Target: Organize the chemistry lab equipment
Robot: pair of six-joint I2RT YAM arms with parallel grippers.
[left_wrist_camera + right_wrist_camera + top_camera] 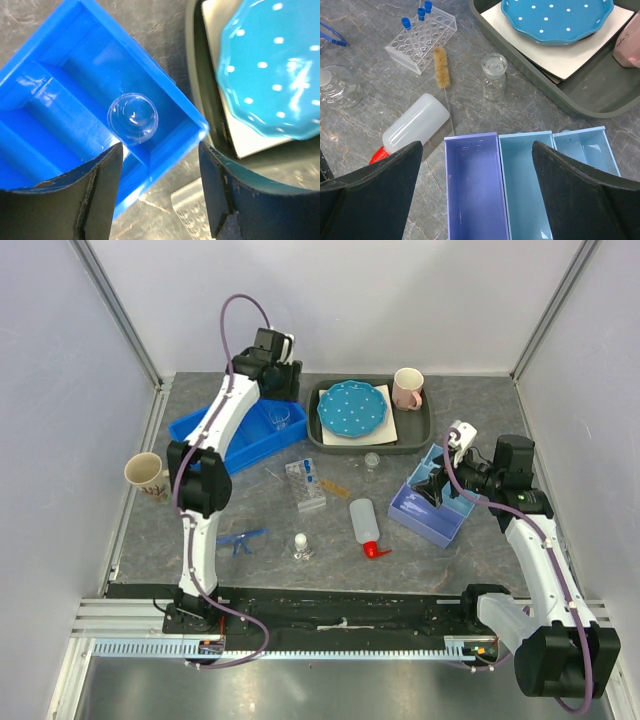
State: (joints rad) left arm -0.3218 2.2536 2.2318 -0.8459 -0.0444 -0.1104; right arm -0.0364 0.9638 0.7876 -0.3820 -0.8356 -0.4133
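Hanging above a bright blue plastic bin (255,445), which is set behind and to the left of the clear plastic test-tube rack with blue-capped tubes (305,485), the left claw (284,388) is held with its jaws apart and nothing between them; a small clear glass beaker (280,417) is seen upright on the bin floor directly beneath, touched by neither finger. The right claw (436,492) is likewise spread wide with nothing gripped; it is poised to the right of the rack, over a three-compartment organiser in lilac, teal and pale blue (425,515). Just right of the rack a small tan bristle brush (335,486) is laid flat; further right and slightly behind, a small clear stoppered glass bottle (372,462) is stood upright. In front and to the right of the rack a white squeeze bottle with a red nozzle (364,523) is laid on its side, nozzle towards the arm bases; directly in front of the rack a squat clear glass flask with a white stopper (301,545) is placed; in front and to the left, blue safety glasses (243,538) are seen lying on the grey worktop (470,410). Behind and to the right of the rack a dark grey tray (418,432) is found, carrying a blue dotted plate (352,408) and a pink mug (407,388); well to the left of the rack a beige mug (145,475) is stood.
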